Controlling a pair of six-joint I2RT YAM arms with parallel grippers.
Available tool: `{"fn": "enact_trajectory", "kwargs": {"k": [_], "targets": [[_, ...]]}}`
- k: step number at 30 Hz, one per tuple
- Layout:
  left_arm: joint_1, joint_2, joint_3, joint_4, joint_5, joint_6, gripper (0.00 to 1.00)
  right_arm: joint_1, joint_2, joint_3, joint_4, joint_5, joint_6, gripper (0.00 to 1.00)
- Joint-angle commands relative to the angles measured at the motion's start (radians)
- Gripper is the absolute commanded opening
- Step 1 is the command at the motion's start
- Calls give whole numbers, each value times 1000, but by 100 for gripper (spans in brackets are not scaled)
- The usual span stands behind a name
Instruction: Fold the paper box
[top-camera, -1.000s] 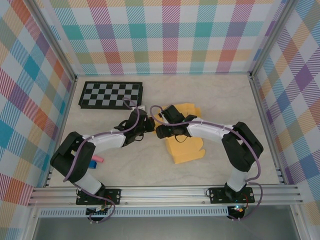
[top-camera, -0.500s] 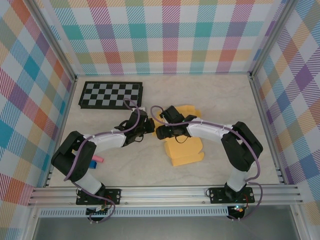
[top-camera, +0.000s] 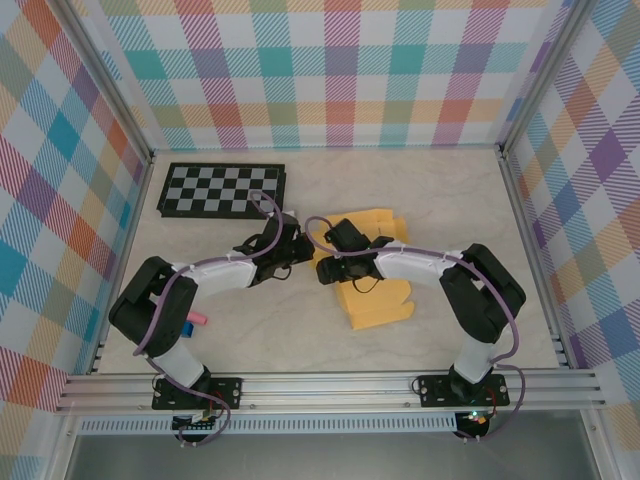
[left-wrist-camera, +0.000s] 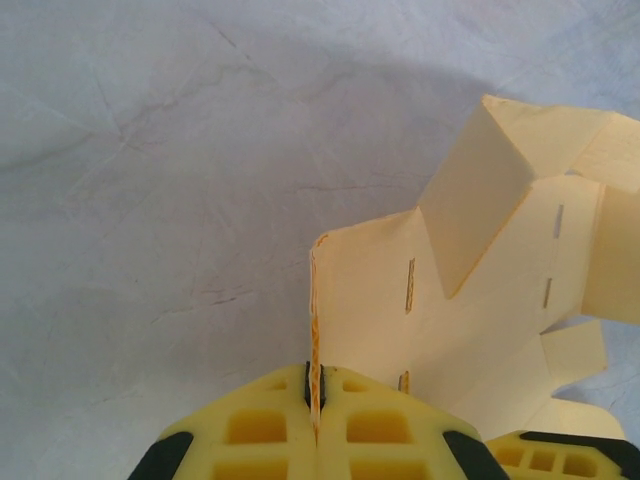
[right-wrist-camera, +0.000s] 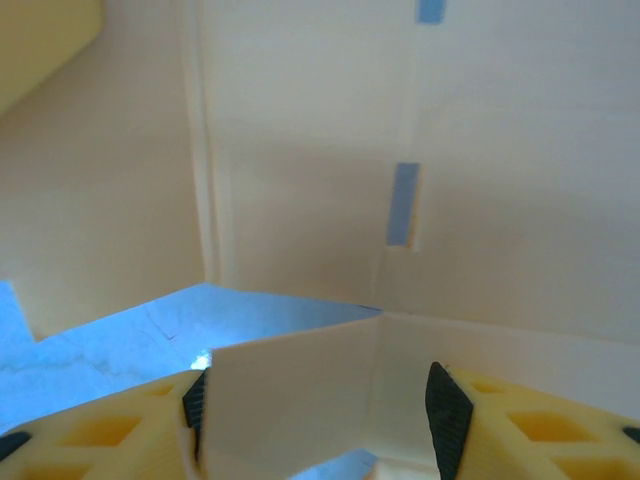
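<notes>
yellow-orange card is what you see at mid-table from the top camera: the paper box (top-camera: 382, 305) lies partly unfolded on the marbled table (top-camera: 450, 200), one end lifted toward the far wall and the other flat toward the arm bases. both arms reach inward and meet at its left edge. your left gripper (top-camera: 298, 250) sits just left of the card and your right gripper (top-camera: 327, 268) is right beside it, over the card's near-left part. from this height you cannot read either set of jaws. a black-and-white checkerboard (top-camera: 222, 190) lies in the far-left corner, well apart from the card, and a small pink and blue object (top-camera: 196, 320) rests near the left arm's base.

from the left wrist, your left gripper (left-wrist-camera: 313, 385) is clenched on a thin upright edge of the paper box (left-wrist-camera: 480, 290); the two yellow fingers (left-wrist-camera: 250, 430) meet on the card with no gap. beyond them, panels with short slits spread to the right and one flap stands tilted up.

from the right wrist, the paper box (right-wrist-camera: 300, 150) hangs very close to the lens. your right gripper (right-wrist-camera: 315, 410) has its jaws parted, with a card flap between the black pads (right-wrist-camera: 446, 410). whether those pads press on it, you cannot tell here.
</notes>
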Motion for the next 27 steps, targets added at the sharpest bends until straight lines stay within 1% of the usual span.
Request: {"fn": "enact_trajectory", "kwargs": {"k": [1,6,17,27], "targets": [[-3,4,25,-24,3,7,0,7,-16,4,-22,45,16,54],[-3,-8,8,-29,-28,31,0,-6,-29,27,-73,53,26,50],[-3,-11,-29,6,-45,53,0,-26,-31,-9,-70,33,33,44],[-3,-12,-61,19,-74,110,0,-47,-27,-35,-86,30,46,46]]}}
